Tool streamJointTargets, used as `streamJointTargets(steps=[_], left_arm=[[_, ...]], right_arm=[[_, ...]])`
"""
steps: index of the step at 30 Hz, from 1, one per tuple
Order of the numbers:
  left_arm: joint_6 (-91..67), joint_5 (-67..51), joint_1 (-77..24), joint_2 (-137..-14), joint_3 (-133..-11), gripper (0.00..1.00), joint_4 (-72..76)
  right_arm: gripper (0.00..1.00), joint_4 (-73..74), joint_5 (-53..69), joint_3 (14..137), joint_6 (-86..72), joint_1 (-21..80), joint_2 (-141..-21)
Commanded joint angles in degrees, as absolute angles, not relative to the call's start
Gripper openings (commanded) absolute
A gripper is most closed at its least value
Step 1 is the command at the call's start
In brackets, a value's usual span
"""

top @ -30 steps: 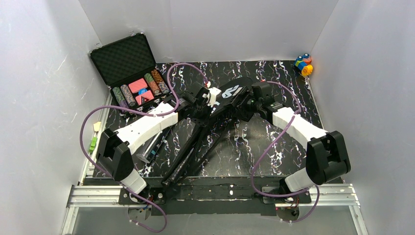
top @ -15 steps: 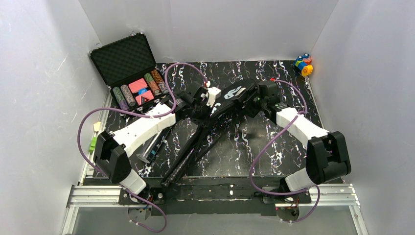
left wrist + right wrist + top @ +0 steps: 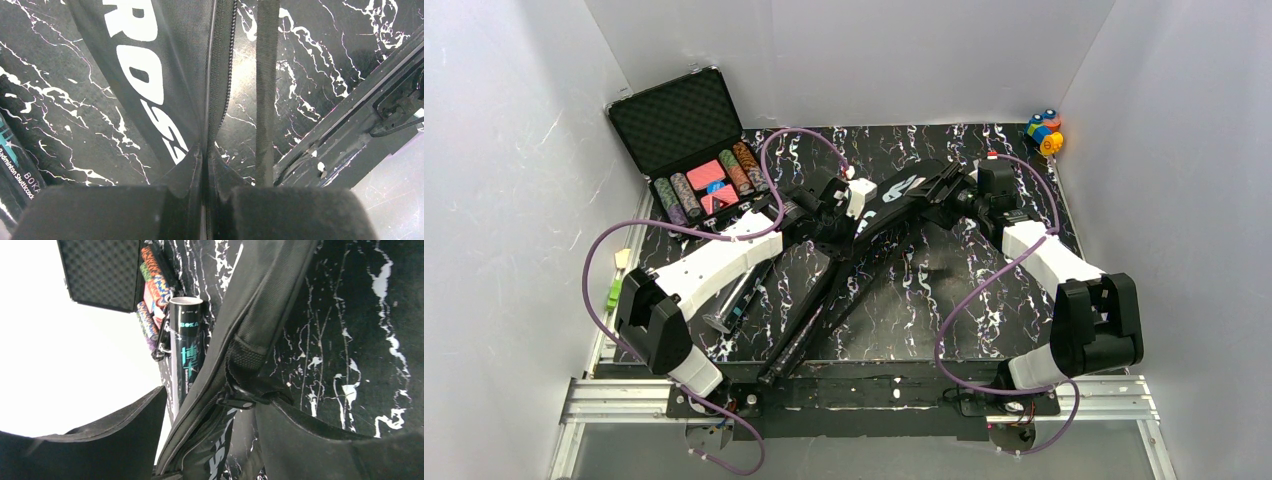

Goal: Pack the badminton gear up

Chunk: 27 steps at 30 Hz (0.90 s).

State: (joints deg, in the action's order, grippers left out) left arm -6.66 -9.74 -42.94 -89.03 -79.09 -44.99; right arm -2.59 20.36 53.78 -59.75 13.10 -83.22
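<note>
Fabric of the black racket bag is pinched beside its zip between the fully closed fingers of the left gripper. The bag is laid slantwise across the middle of the tabletop, with its narrow end toward the near edge and its wide head toward the far edge. At that head the right gripper is held with its fingers spread wide to either side of the zipped rim, and nothing is clamped by them. A dark shuttlecock tube is laid near the left edge. An open poker chip case is seen in the far left corner, and toy blocks in the far right.
</note>
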Motion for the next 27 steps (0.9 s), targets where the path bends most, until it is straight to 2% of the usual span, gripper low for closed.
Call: streamJointTargets(steps=[1,9,20,27], left_arm=[[-6.7,-11.9,-43.0,-84.4,-79.7,0.0,-42.8],[-6.7,-12.3,-43.0,-84.5,-79.6,0.0,-42.8],[-6.7,-12.6,-43.0,-84.7,-79.9,0.0,-42.9],[-6.7,-12.3,-43.0,-84.6,-79.7,0.0,-42.9]], right_arm=[[0.7,-8.3,25.9,53.7,-58.6,12.7,-83.3],[0.56,-10.3,27.7,52.8,-58.6,12.1,-83.2],[0.5,-10.4,27.2,49.3,-58.6,11.7,-80.2],[0.28,-10.1,27.0,49.0,-58.7,11.4,-79.7]])
